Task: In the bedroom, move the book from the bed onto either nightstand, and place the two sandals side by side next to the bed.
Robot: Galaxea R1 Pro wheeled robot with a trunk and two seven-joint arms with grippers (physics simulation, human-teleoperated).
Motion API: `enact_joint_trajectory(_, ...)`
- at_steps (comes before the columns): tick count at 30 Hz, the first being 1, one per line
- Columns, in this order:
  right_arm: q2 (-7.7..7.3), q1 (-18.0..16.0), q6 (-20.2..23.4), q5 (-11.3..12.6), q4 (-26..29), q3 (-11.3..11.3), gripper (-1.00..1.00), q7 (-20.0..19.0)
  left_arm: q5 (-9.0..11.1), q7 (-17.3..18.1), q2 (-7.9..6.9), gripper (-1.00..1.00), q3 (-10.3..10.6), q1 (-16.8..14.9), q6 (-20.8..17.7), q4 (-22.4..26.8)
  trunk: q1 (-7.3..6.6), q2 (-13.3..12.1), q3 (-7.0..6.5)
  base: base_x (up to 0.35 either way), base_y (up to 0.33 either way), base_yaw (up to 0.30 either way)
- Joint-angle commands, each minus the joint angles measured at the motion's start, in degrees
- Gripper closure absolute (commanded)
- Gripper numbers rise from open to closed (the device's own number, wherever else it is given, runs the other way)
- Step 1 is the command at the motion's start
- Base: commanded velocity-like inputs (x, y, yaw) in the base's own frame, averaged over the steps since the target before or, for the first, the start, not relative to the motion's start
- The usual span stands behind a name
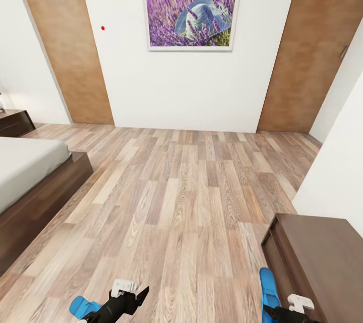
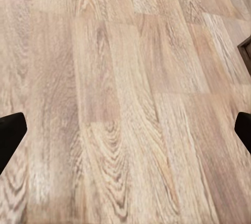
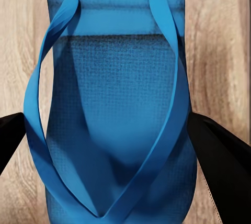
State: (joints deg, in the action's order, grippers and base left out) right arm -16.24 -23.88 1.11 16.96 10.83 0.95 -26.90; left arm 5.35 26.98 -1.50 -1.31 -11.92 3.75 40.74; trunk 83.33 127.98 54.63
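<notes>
Sandal (image 3: 112,124) sits clamped in the right claw (image 3: 112,145) (left claw (image 2: 125,130) gapes wide, holding nothing).

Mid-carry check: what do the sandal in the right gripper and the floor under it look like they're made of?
The blue sandal looks like matte foam or soft rubber: its footbed has a fine grid texture, and the straps are smooth and slightly glossy. The floor looks like wood-plank laminate, with staggered boards, printed-looking grain and a soft sheen.

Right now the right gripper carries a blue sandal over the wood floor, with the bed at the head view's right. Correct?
Not quite. The bed is at the head view's left. The rest holds: the right gripper holds the blue sandal above the wood floor.
</notes>
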Motion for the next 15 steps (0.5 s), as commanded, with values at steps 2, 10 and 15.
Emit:
enact_joint_trajectory(2,-0.02,0.0,0.1,0.3,0.0,0.1,1.0,-0.3,0.5,0.4,0.0,-1.0,-0.1,0.0,-0.1,0.0,0.0,0.0,0.05,0.12,-0.097,0.0)
enact_joint_trajectory(10,0.01,0.0,0.1,0.3,0.0,0.1,1.0,-0.3,0.5,0.4,0.0,-1.0,-0.1,0.0,-0.1,0.0,0.0,0.0,0.05,0.14,-0.106,0.0)
enact_joint_trajectory(15,0.01,0.0,0.1,0.3,0.0,0.1,1.0,-0.3,0.5,0.4,0.0,-1.0,-0.1,0.0,-0.1,0.0,0.0,0.0,0.05,0.149,-0.027,0.0)
